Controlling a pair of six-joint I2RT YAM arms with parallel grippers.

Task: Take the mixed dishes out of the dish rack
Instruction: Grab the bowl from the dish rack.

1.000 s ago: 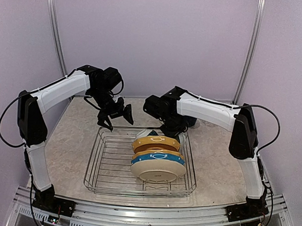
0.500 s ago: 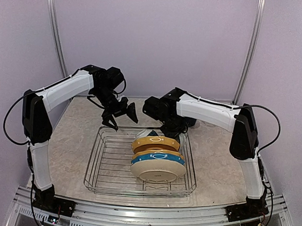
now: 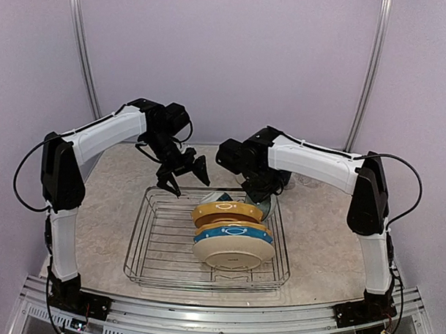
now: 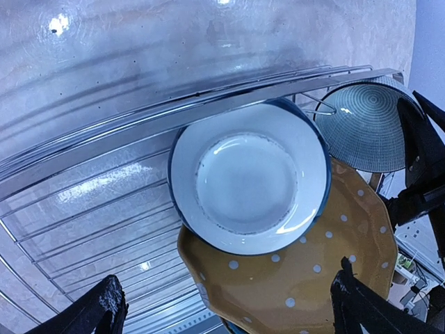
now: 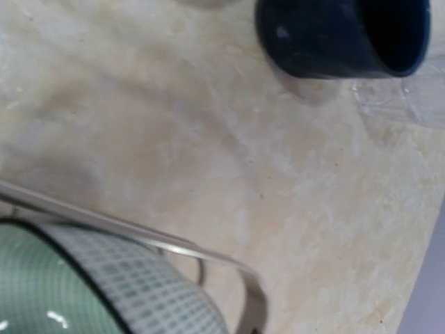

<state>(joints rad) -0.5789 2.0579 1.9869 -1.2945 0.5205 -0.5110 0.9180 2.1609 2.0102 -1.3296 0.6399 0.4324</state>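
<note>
Where the 2 arms reach out from the near edge, a pale marbled beige table (image 3: 112,207) runs back to plain lilac walls (image 3: 226,64), with 2 slim metal poles (image 3: 82,52) rising at the far corners. The dish rack (image 3: 165,242) sits in the middle of the table, its left half bare wire. Its right half holds a row of plates: a mustard yellow plate (image 3: 230,210) farthest back, a blue-rimmed plate (image 3: 232,233) in front of it and a cream plate (image 3: 235,252) nearest.

The left gripper (image 3: 186,178) hangs above the rack's far rim with its fingers spread wide and nothing between them. Its wrist view looks down on a white dish with a dark blue rim (image 4: 249,174) that overlaps the dotted mustard plate.

The right gripper (image 3: 260,196) is low at the rack's far right corner, right against the teal-and-white bowl (image 3: 263,207), which is tilted there beside the mustard plate. Its fingers are hidden, so whether they clamp the bowl cannot be told. In the right wrist view the bowl fills the lower left corner over the rack's wire, and a navy mug (image 5: 341,35) stands upright on the table beyond.
</note>
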